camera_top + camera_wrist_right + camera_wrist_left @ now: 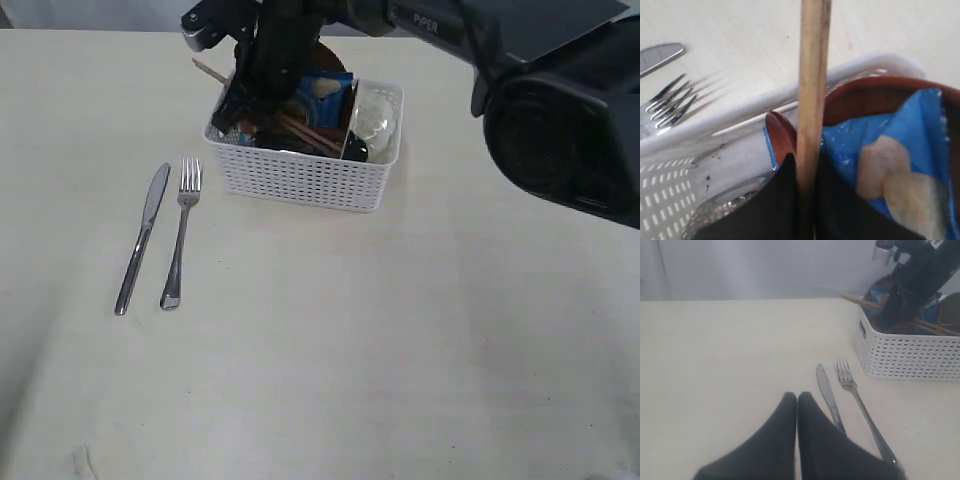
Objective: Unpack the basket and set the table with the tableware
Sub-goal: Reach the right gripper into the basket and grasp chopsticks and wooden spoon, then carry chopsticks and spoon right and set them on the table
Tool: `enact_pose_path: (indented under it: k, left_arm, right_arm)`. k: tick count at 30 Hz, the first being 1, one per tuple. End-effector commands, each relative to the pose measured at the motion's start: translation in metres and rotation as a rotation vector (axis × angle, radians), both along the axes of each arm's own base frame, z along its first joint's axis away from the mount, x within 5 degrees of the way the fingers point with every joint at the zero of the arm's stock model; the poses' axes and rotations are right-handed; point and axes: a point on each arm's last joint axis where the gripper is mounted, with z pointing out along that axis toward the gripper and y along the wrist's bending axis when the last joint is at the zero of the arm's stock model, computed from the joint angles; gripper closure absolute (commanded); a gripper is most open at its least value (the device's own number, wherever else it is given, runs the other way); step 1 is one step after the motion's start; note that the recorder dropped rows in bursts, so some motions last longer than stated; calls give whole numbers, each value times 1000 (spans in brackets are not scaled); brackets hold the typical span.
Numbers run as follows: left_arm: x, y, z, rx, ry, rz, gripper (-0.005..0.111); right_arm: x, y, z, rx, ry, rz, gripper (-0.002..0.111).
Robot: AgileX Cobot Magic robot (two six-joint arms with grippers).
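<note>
the right gripper [807, 172] is clamped on the chopsticks [814, 75] inside the basket [300, 185], upper middle of the exterior view. their long axis slants from the basket's upper-left rim, where the tips poke out, down to lower right, running between the fingers [782, 200]. the left gripper [797, 407] is closed, empty, high above the table.

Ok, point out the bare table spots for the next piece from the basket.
In the exterior view, the widest bare table lies in front of the basket, right of the fork. Also free: left of the knife and right of the basket. Crowded: inside the basket, where the right tool pinches a chopstick.
</note>
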Motion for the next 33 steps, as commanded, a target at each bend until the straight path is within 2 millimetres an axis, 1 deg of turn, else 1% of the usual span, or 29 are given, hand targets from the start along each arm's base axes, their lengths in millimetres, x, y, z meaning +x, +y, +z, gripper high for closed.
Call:
enact_pose_path:
  k: [1,4,10,15,18,27,29,31,33]
  left_arm:
    - [0,0,-1,-1,-2,-7,107]
    - [0,0,-1,-1,-2,-7,107]
    - [0,0,-1,-1,-2,-7,107]
    - [0,0,-1,-1,-2,-7,107]
    - [0,0,-1,-1,-2,-7,107]
    - [0,0,-1,-3,-1,-7,107]
    - [0,0,-1,-3,-1,-7,107]
    - [0,0,-1,-3,-1,-7,107]
    - [0,0,-1,-3,-1,-7,107]
  right_arm:
    - [-1,2,38,71,-44,5,109]
    - [-3,-1,63,101,-87,4,109]
    - [-9,-12,101,134,-123,-11,109]
    - [-15,-18,123,156,-151,-16,109]
    - [-17,-22,132,150,-162,-35,109]
    - [-16,-26,130,141,-133,-69,109]
    - [-15,-25,126,136,-127,-69,109]
    - [-13,-23,118,127,-111,-73,109]
    - [-11,-21,103,113,-88,-75,109]
